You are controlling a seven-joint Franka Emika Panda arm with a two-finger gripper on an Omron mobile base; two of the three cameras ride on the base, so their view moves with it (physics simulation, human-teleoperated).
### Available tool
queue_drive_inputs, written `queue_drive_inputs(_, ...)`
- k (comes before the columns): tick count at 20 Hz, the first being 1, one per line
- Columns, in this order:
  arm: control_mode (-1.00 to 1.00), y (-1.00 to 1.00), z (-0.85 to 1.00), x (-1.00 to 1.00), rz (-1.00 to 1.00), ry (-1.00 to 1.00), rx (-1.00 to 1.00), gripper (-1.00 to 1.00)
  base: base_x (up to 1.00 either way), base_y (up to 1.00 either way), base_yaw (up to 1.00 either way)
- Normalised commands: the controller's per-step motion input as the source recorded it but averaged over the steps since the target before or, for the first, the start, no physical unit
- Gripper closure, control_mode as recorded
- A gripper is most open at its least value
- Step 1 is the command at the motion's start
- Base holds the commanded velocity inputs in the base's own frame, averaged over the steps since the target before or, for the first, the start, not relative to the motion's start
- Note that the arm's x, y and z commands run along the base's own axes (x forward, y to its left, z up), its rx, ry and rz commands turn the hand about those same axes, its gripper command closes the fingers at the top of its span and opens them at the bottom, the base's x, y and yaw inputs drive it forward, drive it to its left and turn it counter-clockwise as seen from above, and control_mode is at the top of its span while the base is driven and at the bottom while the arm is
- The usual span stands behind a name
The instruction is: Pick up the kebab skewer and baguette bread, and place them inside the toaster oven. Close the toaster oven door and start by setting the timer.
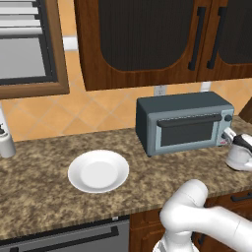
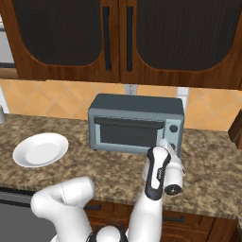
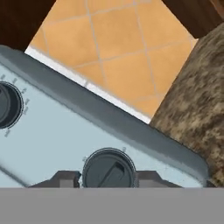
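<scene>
Here, fingers [image 3: 108, 177] clamped around a toaster oven [image 1: 181, 122] knob [image 3: 108, 168], door [image 1: 188, 131] closed.

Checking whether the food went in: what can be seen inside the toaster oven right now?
Nothing can be made out inside. The toaster oven has its toaster oven door shut, and the dark glass hides the interior. The white plate beside it is bare. The gripper straddles a knob.

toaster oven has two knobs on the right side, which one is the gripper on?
The lower knob: it sits between the two fingers of the gripper. The upper knob is off to the side, clear of them.
</scene>
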Motion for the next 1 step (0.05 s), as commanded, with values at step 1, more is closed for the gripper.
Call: queue_drive_inputs(1, -1.00, 0.00, -0.05, 0.00, -0.06, -0.02, 0.19, 1.00, 0.00, 0.00, 0.00)
